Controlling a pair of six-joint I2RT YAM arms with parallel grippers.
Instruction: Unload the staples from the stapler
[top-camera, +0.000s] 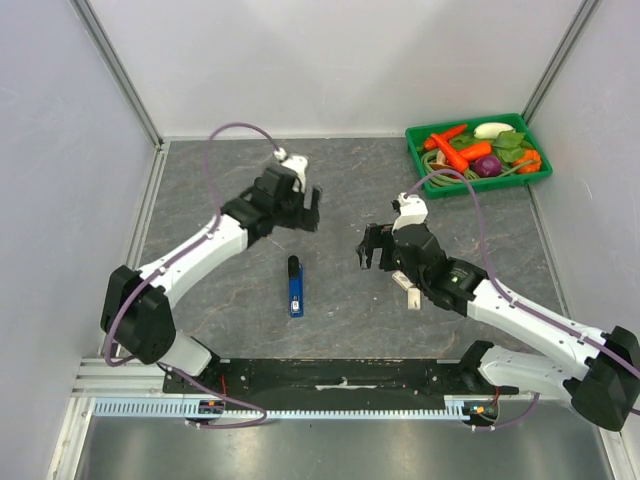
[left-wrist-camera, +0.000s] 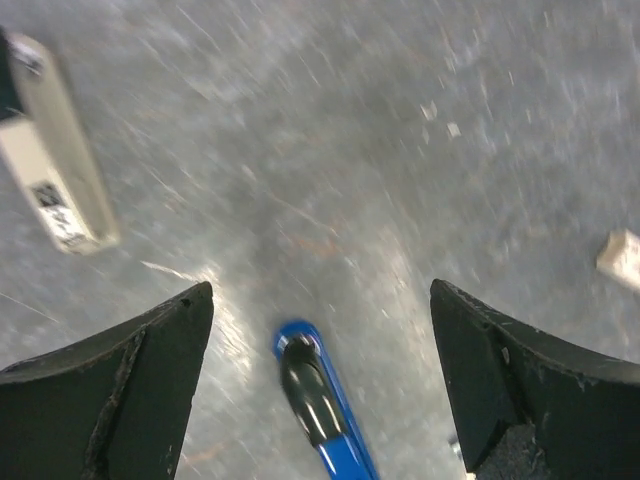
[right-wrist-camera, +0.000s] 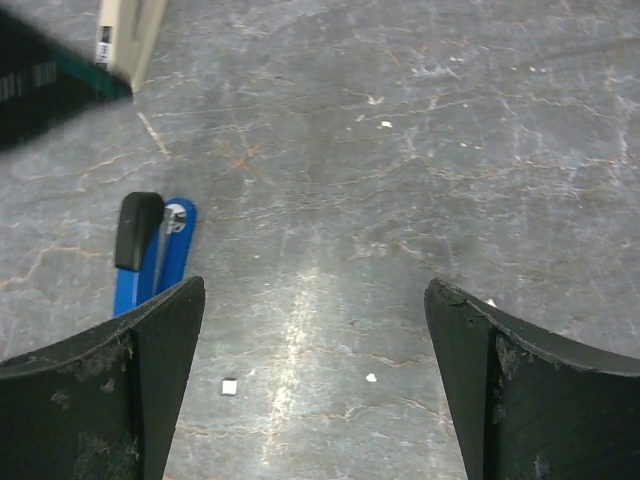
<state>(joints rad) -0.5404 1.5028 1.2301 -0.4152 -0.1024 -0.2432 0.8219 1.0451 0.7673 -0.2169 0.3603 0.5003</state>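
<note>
A blue stapler (top-camera: 295, 287) with a black top lies closed on the grey table (top-camera: 200, 190), between the two arms. My left gripper (top-camera: 309, 222) hovers just beyond its far end, open and empty. In the left wrist view the stapler (left-wrist-camera: 322, 412) shows low between the spread fingers (left-wrist-camera: 150, 380) of the left gripper (left-wrist-camera: 320, 292). My right gripper (top-camera: 374, 258) is to the stapler's right, open and empty. In the right wrist view of the right gripper (right-wrist-camera: 312, 290), the stapler (right-wrist-camera: 150, 255) lies beside the left finger (right-wrist-camera: 120, 390). No staples are in view.
A green tray (top-camera: 540, 177) of toy vegetables stands at the back right. Small white specks (right-wrist-camera: 229, 386) lie on the table near the right gripper. A beige stapler (left-wrist-camera: 55, 150) shows at the left wrist view's upper left. White walls enclose the table.
</note>
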